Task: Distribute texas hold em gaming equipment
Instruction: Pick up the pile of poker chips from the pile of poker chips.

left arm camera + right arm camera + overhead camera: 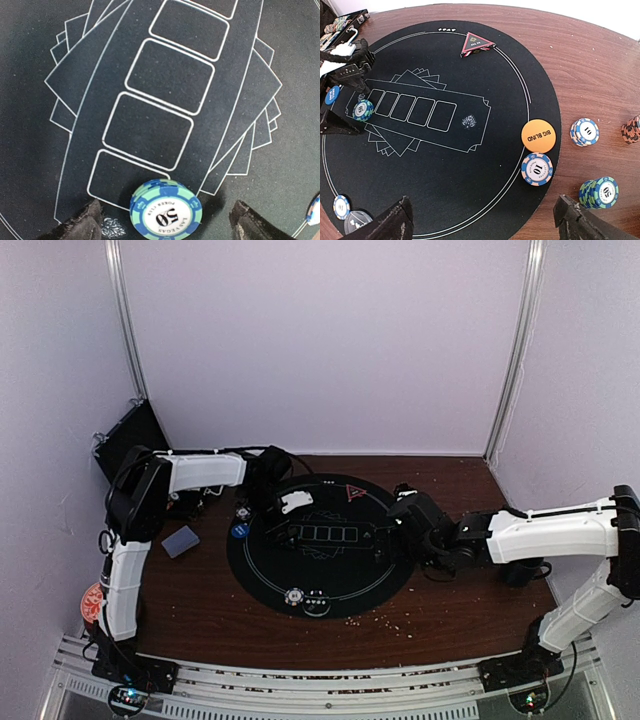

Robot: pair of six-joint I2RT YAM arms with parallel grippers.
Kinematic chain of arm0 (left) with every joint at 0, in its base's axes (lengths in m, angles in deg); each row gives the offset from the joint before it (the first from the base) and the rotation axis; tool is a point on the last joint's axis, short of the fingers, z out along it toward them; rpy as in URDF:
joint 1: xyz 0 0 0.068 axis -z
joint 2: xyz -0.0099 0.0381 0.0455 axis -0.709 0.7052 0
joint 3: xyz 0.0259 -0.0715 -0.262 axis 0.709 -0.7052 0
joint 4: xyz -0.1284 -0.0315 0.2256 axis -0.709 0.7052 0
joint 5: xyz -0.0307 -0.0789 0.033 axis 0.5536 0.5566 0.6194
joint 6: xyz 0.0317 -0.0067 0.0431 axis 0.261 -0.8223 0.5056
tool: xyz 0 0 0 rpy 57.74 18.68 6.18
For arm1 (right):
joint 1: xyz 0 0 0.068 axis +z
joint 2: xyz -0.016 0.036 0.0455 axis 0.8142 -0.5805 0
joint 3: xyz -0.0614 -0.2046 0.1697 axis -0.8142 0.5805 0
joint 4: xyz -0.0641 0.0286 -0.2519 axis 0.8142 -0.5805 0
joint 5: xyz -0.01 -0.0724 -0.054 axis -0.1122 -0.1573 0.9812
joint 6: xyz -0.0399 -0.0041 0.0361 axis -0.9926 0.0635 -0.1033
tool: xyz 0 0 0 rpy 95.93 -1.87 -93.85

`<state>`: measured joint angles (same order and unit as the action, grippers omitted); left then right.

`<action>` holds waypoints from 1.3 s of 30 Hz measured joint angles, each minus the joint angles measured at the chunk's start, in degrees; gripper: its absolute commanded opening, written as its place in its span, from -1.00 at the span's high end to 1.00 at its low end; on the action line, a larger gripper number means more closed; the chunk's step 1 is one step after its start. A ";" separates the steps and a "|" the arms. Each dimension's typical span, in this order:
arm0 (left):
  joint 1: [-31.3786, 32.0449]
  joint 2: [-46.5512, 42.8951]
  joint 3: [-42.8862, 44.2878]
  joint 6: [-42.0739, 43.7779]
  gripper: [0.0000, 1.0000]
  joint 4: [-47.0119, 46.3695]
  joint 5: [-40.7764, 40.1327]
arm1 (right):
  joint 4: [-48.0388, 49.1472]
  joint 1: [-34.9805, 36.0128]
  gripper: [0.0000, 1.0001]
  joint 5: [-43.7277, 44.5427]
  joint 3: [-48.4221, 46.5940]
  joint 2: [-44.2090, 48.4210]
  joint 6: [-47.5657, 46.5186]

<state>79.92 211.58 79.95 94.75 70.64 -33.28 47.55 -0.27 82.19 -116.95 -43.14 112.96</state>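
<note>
A round black poker mat [330, 575] lies mid-table. In the left wrist view, a short stack of teal-and-blue "50" chips [166, 210] sits on the mat by the end card outline. My left gripper [165, 226] is open around the stack, with a gap on each side. My right gripper [485, 225] hovers open and empty over the mat's right side. Near it lie an orange "big blind" button [538, 135] and a blue-and-peach "10" chip [537, 169]. A red triangle marker [477, 44] is at the mat's far edge. A blue button [239, 531] and grey cards [180, 540] lie to the left.
On the wood right of the mat stand a "10" chip stack [584, 131], a teal "50" stack [598, 192] and a red stack [632, 129]. A chip [294, 596] and a clear disc [357, 220] sit at the mat's near edge. A black chip case [125, 440] is back left.
</note>
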 measured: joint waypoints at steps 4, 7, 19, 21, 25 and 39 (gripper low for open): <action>0.17 0.02 0.15 -0.02 -0.75 0.00 -0.81 | 0.00 0.00 -1.00 0.28 0.00 0.00 0.00; 0.24 0.04 0.15 0.00 -0.69 0.00 -1.68 | 0.00 -0.02 -1.00 0.74 0.00 0.00 0.00; 1.90 0.26 0.17 0.09 -0.51 -0.09 -7.37 | -0.09 -0.02 -1.00 1.31 0.00 1.09 0.00; 2.05 0.26 0.20 0.15 -0.42 -0.07 -7.74 | -0.13 0.00 -1.00 1.36 0.00 1.18 0.00; 2.12 0.26 0.24 0.52 -0.27 -0.07 -7.93 | -0.24 -0.02 -1.00 1.49 0.00 1.42 0.00; 2.45 0.70 0.96 1.16 0.71 -0.02 -8.02 | -0.44 -0.02 -1.00 1.53 0.00 2.05 0.00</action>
<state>82.37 212.28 80.91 95.91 70.62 -41.30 47.11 -0.30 83.72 -116.95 -41.09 112.96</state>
